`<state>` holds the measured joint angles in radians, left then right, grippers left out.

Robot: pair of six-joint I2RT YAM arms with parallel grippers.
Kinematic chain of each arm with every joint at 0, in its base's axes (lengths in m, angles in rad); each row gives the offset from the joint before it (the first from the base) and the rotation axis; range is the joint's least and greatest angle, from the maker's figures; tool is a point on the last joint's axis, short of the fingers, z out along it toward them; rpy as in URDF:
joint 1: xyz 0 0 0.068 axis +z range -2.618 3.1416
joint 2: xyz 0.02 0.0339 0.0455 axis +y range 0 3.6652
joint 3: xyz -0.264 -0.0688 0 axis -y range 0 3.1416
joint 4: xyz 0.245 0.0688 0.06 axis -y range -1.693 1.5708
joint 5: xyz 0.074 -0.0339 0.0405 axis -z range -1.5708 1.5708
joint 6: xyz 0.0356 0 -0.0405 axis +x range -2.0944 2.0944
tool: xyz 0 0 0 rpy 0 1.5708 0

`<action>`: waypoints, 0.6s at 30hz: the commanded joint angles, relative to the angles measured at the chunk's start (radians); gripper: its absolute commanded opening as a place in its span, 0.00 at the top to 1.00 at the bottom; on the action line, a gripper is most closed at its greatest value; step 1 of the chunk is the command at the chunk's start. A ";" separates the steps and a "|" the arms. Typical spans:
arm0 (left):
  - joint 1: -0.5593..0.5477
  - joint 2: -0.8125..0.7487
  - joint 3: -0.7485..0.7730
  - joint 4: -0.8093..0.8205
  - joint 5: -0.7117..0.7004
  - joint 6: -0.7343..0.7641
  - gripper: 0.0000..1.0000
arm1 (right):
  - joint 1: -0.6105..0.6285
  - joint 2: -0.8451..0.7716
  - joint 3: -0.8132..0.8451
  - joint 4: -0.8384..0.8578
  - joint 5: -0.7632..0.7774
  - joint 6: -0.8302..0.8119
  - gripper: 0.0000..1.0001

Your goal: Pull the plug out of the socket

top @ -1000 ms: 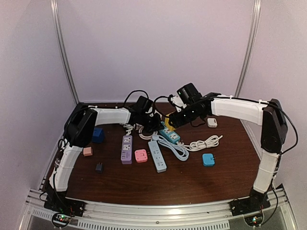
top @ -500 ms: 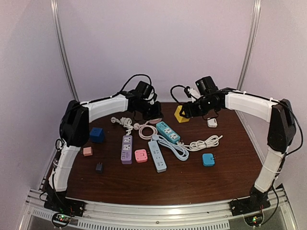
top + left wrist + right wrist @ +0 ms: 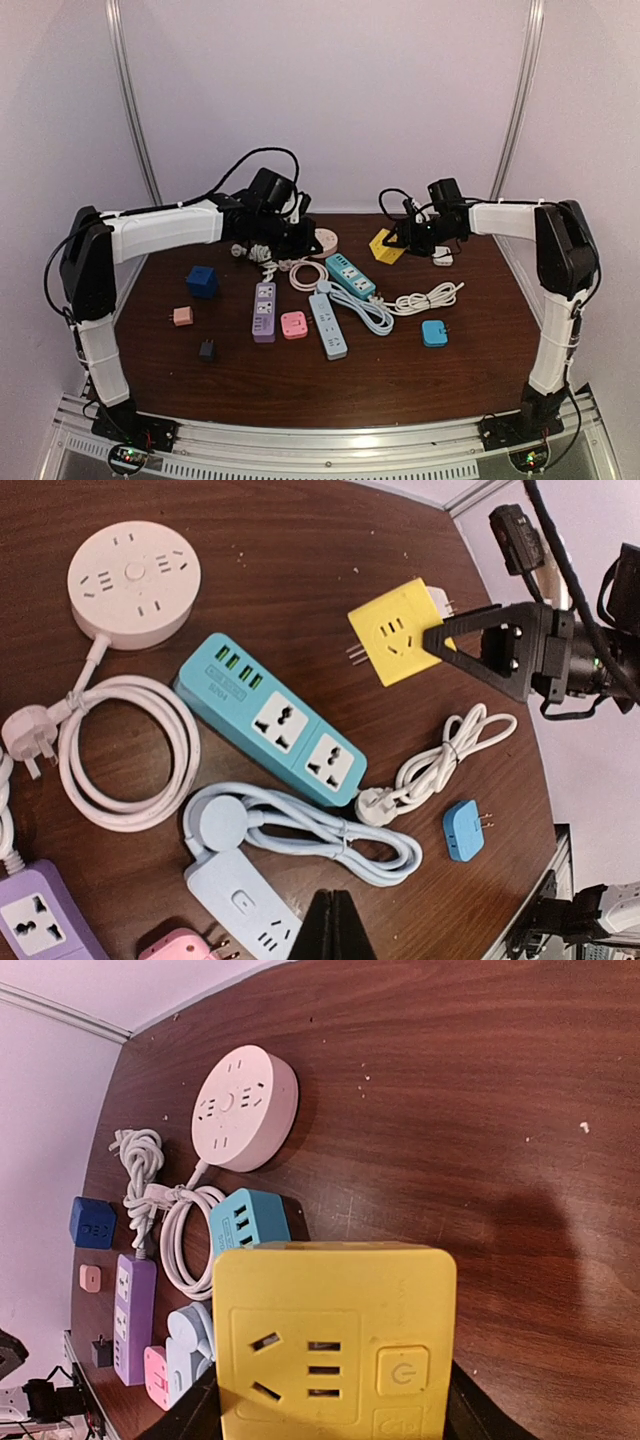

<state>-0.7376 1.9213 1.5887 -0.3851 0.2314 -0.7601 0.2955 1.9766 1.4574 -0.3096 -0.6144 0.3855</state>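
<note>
Plug (image 3: 335, 1290), a yellow cube, sits pinched in the right end effector (image 3: 332, 1412), apart from the teal socket strip (image 3: 280, 725) nearby. The left end effector (image 3: 333, 925) is pressed together and empty.

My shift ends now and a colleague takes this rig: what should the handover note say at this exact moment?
Left pincer: shut, holding nothing.
Right pincer: closed on the yellow cube adapter, at the far side.
Teal power strip: both sockets empty; the adapter's pins are bare, well apart from it.
Done: plug looks pulled free.
Left: set the adapter down and release; whether it already touches the table, I cannot tell.
</note>
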 commanded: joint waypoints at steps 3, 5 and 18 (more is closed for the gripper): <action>-0.013 -0.102 -0.152 0.093 -0.037 -0.002 1.00 | -0.005 0.072 0.003 0.140 -0.111 0.100 0.63; -0.013 -0.117 -0.177 0.095 -0.047 0.000 1.00 | -0.008 0.089 -0.002 0.159 -0.114 0.112 0.63; -0.013 -0.132 -0.202 0.089 -0.068 0.011 1.00 | -0.044 0.118 -0.074 0.205 -0.123 0.125 0.48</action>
<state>-0.7483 1.8240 1.3918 -0.3367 0.1852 -0.7605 0.2615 2.0895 1.4044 -0.1532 -0.7174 0.5056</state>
